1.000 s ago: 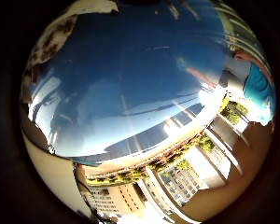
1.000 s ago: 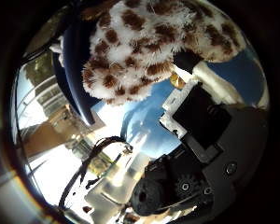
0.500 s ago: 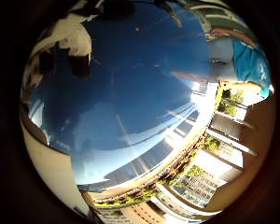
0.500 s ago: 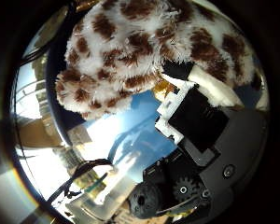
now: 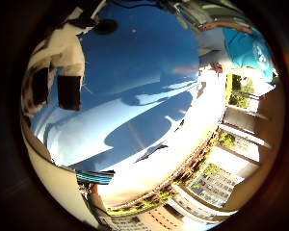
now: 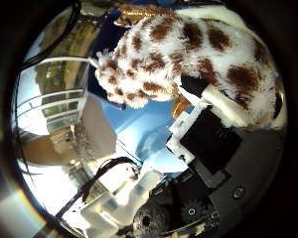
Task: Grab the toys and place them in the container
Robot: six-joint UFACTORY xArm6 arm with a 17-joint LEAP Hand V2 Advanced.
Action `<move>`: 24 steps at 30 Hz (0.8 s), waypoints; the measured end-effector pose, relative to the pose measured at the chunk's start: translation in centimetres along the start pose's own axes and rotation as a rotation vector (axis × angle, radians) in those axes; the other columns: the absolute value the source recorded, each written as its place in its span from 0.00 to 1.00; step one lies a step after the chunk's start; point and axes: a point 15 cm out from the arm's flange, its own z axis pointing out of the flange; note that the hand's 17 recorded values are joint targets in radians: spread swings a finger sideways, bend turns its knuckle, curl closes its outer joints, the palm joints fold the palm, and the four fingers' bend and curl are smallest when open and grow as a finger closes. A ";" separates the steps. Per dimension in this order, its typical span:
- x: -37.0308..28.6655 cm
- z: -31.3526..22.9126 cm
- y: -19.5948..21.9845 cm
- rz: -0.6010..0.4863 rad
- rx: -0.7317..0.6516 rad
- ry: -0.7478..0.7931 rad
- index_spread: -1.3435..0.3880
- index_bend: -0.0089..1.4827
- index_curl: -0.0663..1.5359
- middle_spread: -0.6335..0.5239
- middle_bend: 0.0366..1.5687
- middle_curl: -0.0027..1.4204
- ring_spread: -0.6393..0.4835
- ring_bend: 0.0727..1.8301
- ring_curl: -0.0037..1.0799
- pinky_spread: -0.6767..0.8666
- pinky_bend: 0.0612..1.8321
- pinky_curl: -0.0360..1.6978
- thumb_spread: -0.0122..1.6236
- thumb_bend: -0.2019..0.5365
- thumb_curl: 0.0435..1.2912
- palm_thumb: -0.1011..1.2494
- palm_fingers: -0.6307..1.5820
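**A:** Nearest item, please.

**B:** Item one: the hand (image 6: 203, 148), white and black parts, seen from the thumb side of the palm. Its black block and white bracket rise against the toy, and dark geared parts sit at the base of the view.

**A:** State of the fingers?

**B:** A finger (image 6: 216, 101) lies pressed into the fur, black tip bedded in it, so the hand is closed around the toy.

**A:** Item two?

**B:** The plush toy (image 6: 188, 64), white fur with brown spots, fills much of the thumb-side view, so it lies close against the palm. An orange-tan part (image 6: 181, 105) shows just beside the finger. A second tan piece (image 6: 139, 12) sits at the toy's far end. The toy is held clear above the blue surface.

**A:** And beyond the hand?

**B:** Item three: a blue surface (image 5: 135, 86), broad and smooth, carrying soft shadows (image 5: 149, 120). It fills most of the little-finger-side view. A white and black part (image 5: 53, 72) of the hand stands at that view's edge.

**A:** Further out?

**B:** Item four: a pale tan box-like shape (image 6: 97, 131) beside the blue surface; whether it is the container cannot be told. Item five: a person in a teal top (image 5: 245, 48) at the far side of the blue surface, not touching the toy. Item six: buildings (image 5: 216, 185) and green trees (image 5: 241, 94) in sunlight, farthest off.
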 end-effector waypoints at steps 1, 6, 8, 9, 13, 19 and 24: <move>-0.4 -1.1 0.0 -0.002 0.017 -0.004 0.18 0.64 0.28 0.26 0.74 0.85 0.45 0.79 0.84 0.53 0.87 0.52 0.66 0.26 0.61 0.84 0.65; -4.8 -9.7 -1.6 -0.031 0.191 -0.050 0.17 0.65 0.33 0.26 0.75 0.87 0.45 0.81 0.84 0.52 0.88 0.53 0.66 0.26 0.64 0.84 0.64; -7.2 -11.9 -2.4 -0.035 0.236 -0.074 0.17 0.65 0.36 0.26 0.76 0.87 0.45 0.82 0.84 0.52 0.88 0.53 0.66 0.26 0.65 0.84 0.63; -8.4 -13.1 -2.8 -0.030 0.257 -0.080 0.17 0.65 0.37 0.26 0.76 0.88 0.45 0.82 0.84 0.52 0.89 0.53 0.66 0.25 0.65 0.83 0.63; -13.0 -15.1 -4.7 -0.039 0.288 -0.091 0.17 0.65 0.43 0.27 0.77 0.88 0.45 0.84 0.83 0.52 0.90 0.54 0.66 0.26 0.67 0.82 0.62; -19.5 -13.3 -8.4 -0.061 0.252 -0.113 0.16 0.63 0.50 0.27 0.79 0.89 0.45 0.85 0.83 0.51 0.91 0.54 0.66 0.26 0.68 0.82 0.61; -22.2 -9.9 -11.3 -0.019 0.207 -0.120 0.16 0.61 0.58 0.28 0.80 0.89 0.45 0.87 0.83 0.51 0.92 0.54 0.65 0.25 0.70 0.81 0.60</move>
